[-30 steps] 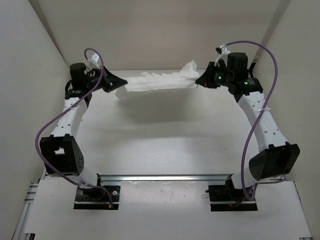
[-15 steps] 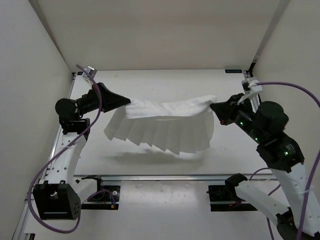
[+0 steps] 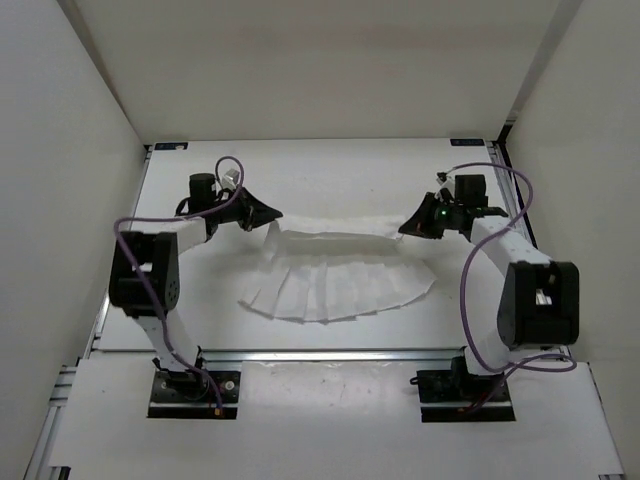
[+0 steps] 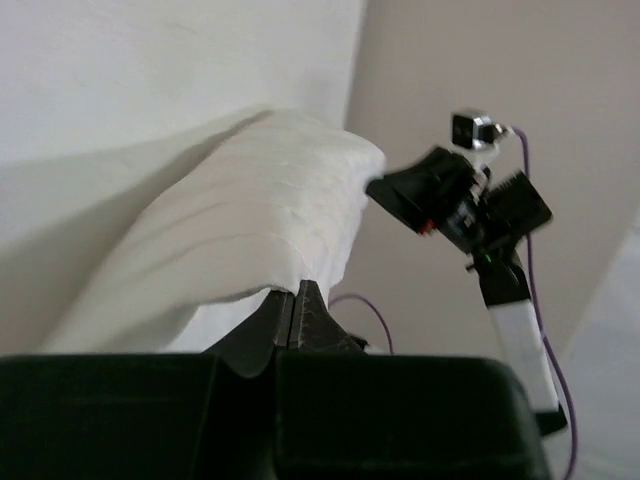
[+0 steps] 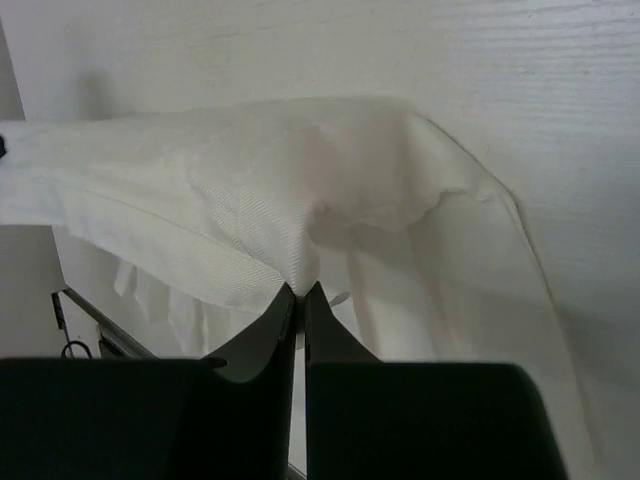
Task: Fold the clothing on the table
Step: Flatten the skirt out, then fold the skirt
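clothing (image 3: 340,285): thin white creased fabric, pinched at both far corners by the closed jaws of the left gripper (image 3: 270,214) and right gripper (image 3: 408,228); the near part is draped onto the table (image 3: 330,170). judged light, limp, not fragile; best taken at corners.

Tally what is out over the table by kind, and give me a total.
Clothing: 1, the clothing, pinched by the left fingers and right fingers
Robot arms: 2, left arm, right arm
Purple cables: 2, left cable, right cable
Total: 5
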Controlling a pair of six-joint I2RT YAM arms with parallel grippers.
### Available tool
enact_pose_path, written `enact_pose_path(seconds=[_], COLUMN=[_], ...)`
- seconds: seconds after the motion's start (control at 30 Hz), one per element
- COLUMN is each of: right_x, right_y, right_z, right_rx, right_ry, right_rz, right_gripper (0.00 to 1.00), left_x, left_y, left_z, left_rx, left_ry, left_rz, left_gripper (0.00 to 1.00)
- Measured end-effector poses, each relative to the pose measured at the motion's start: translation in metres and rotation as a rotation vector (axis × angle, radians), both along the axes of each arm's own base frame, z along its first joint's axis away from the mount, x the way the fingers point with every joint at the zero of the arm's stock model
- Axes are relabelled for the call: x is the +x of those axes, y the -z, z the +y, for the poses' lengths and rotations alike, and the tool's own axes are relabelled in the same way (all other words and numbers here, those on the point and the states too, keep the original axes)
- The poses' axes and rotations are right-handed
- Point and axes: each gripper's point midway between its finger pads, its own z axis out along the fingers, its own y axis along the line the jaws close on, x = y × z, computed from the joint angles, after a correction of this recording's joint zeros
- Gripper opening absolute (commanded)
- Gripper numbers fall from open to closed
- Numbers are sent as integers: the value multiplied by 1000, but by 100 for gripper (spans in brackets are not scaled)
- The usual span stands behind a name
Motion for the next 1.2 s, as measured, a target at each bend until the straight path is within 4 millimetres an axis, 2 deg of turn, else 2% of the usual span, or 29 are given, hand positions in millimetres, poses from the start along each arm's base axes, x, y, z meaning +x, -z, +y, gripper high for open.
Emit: enact_pose_path(seconds=[0.07,0.13,0.2,0.3,0.43,0.5,0.6,0.8,0.9,0.97,1.07,1.2], right_x=[11,27,43,63,64,61,53,5,-22,-40,-68,-94], right_y=[15,13,1,-25,-26,-25,-25,-20,-2,13,33,61], right_z=[0,1,3,6,6,7,7,13,14,15,17,17], right_rx=[22,38,53,73,80,84,81,66,40,13,-37,-117], right_ry=[0,-5,-12,-24,-30,-34,-44,-74,-81,-90,-119,-163], right_rz=[42,23,-31,-137,-149,-142,-119,-18,82,157,281,423], right_gripper=[0,0,0,0,0,0,0,0,0,0,0,1], left_x=[24,47,67,96,98,92,71,3,-19,-25,-35,-49], left_y=[29,43,43,29,25,29,42,67,72,77,93,115], left_z=[-1,0,0,-1,-2,-2,-2,4,6,7,8,8], left_rx=[30,47,51,34,11,1,-16,31,92,126,177,262], left_ry=[-21,-41,-58,-71,-74,-72,-63,-48,-32,-23,-8,17], left_rz=[68,89,72,11,-3,13,60,164,160,154,182,228], left_gripper=[0,0,0,0,0,0,0,0,0,0,0,0])
